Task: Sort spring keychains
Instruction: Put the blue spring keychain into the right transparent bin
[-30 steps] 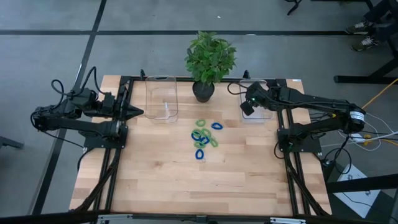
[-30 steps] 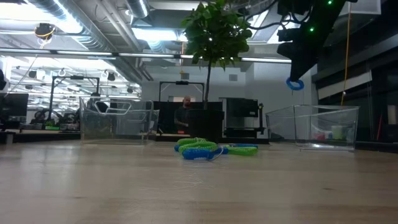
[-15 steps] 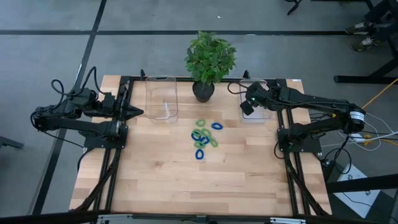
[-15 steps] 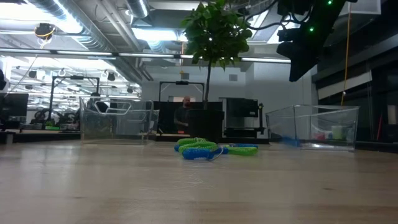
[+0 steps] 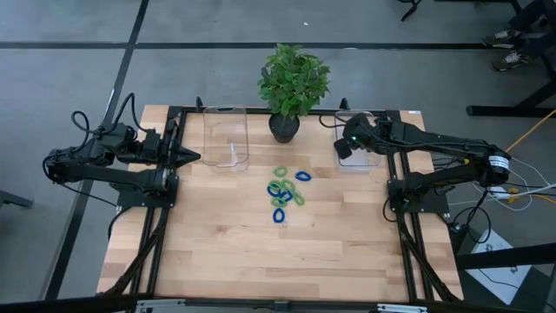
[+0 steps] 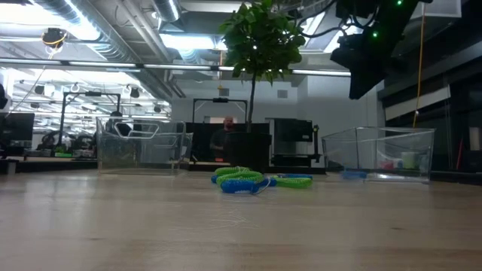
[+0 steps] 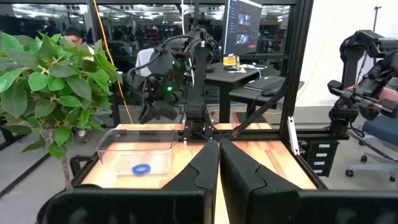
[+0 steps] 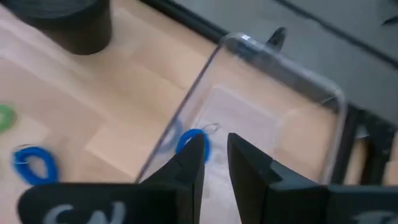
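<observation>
Keychains, small coiled oval loops in bright blue and light green (image 5: 285, 193), lie in a loose heap near the middle of the pale wooden table (image 5: 261, 252), in front of the leafy green plant in its dark pot (image 5: 291, 87). One more blue coiled loop (image 7: 141, 168) lies apart from the heap, on the floor of the clear plastic bin on the right side of the table (image 5: 363, 155); it also shows through the bin wall from table height (image 6: 352, 175).

The right gripper (image 5: 345, 148) hangs above that bin, its dark fingers (image 8: 189, 163) a little apart with nothing between them; the blue loop lies below them inside the bin.

The left gripper (image 5: 189, 157) waits at the left edge of the table, just beside the second clear plastic bin (image 5: 227, 139), its fingers (image 7: 202, 165) pressed together and holding nothing.

Beyond the table, seen low across it, a person (image 6: 224, 137) stands in the room behind the plant.
</observation>
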Tool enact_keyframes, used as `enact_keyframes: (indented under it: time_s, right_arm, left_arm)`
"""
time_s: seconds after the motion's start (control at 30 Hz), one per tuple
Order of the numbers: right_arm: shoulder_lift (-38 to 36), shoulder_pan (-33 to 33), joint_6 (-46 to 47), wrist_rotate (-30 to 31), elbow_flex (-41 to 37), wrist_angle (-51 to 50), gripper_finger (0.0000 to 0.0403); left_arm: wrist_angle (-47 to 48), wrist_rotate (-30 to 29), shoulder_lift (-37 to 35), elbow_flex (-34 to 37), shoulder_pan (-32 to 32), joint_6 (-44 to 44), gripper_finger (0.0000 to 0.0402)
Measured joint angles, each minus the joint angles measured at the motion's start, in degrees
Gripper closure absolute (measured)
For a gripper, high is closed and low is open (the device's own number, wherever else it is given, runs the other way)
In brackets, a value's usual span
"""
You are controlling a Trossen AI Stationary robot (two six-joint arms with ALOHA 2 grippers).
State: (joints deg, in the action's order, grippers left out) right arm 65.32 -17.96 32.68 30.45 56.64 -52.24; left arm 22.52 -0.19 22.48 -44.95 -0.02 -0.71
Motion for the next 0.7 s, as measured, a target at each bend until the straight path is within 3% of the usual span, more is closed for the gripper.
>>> enact_keyframes:
  time_s: [0.17,0.47,0.7]
  right_arm:
    - [0.0,0.0,-0.11,-7.43,-0.02,4.51,0.0332]
    - [0.0,0.4,-1.59,-26.38,-0.02,16.15,0.0332]
    - [0.0,3.21,-3.51,-30.92,-0.02,22.63,0.0332]
  left_arm:
    - [0.0,0.0,0.0,0.0,0.0,-0.01,0.0393]
    - [-0.02,0.0,0.0,0.0,-0.01,0.0,0.0389]
    - [0.0,0.0,0.0,0.0,-0.01,0.0,0.0393]
